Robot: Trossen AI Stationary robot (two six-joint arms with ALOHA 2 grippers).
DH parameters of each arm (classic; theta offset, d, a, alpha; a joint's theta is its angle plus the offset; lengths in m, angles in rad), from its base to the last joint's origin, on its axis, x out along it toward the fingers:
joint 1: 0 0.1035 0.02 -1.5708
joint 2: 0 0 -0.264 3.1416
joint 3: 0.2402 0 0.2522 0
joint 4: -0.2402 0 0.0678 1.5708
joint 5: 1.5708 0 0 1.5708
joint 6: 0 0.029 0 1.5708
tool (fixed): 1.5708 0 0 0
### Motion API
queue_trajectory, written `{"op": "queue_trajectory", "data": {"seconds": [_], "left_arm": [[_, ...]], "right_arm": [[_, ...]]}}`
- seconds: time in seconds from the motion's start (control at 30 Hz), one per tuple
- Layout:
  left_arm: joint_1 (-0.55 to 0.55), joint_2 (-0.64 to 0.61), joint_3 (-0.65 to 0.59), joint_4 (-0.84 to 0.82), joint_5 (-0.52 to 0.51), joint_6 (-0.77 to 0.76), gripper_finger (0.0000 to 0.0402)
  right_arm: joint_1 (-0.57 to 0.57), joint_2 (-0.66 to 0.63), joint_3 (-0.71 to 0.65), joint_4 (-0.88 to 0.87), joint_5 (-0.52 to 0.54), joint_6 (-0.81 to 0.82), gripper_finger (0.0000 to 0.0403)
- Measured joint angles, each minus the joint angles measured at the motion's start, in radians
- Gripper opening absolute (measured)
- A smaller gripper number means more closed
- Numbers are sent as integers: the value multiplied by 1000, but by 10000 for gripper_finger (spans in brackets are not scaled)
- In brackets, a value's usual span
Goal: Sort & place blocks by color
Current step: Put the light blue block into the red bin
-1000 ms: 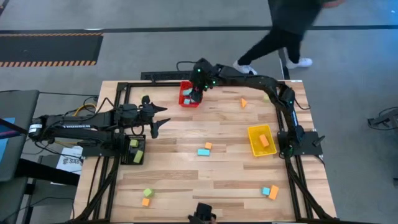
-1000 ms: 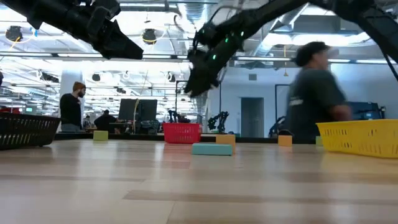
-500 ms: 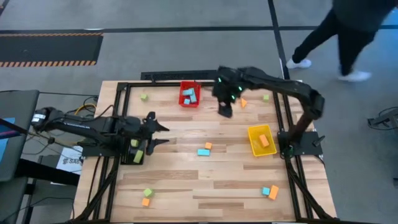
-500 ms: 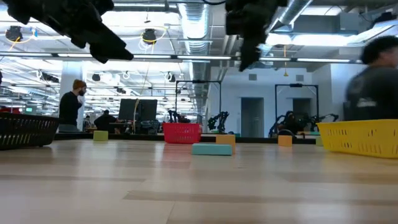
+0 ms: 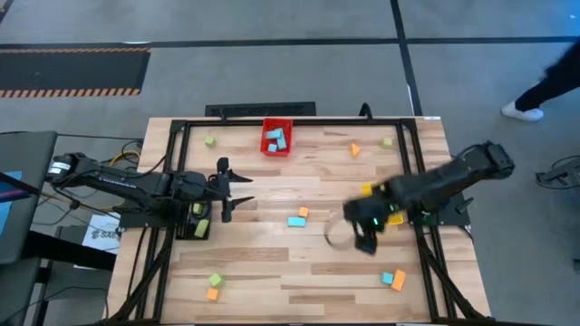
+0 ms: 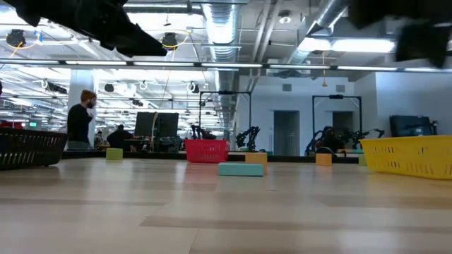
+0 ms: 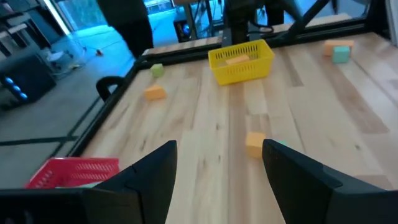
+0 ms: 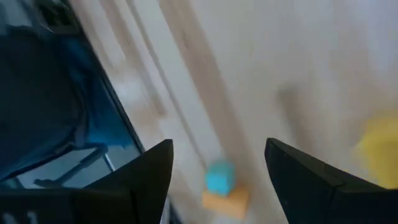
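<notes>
Small blocks lie scattered on the wooden table: a light-blue bar beside an orange cube at the centre, a blue block and an orange block near the near right corner, and a green and an orange block near left. My right gripper hangs open above the table, right of centre, and its wrist view looks down on the blue block and orange block. My left gripper is open and raised over the table's left part, facing the centre orange cube.
A red bin holding blue blocks stands at the far edge. The yellow bin at right is largely covered by my right arm, and a black bin with green blocks sits at the left edge. More blocks lie along the far side.
My right gripper has swung from above the red bin at the far edge toward the table's right and then far toward the near edge, ending right of centre. A person behind the table has walked off to the right.
</notes>
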Motion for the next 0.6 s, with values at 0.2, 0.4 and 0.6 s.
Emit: {"op": "queue_trajectory", "data": {"seconds": [0.2, 0.4, 0.6], "left_arm": [[33, 34, 0, 42, 32, 66, 226], [79, 58, 0, 38, 70, 102, 226], [118, 57, 0, 37, 125, 85, 226]], "right_arm": [[239, 64, -94, 26, 4, 343, 276], [350, 182, -98, 53, 3, 348, 276], [387, 288, -97, 108, -43, 266, 276]]}}
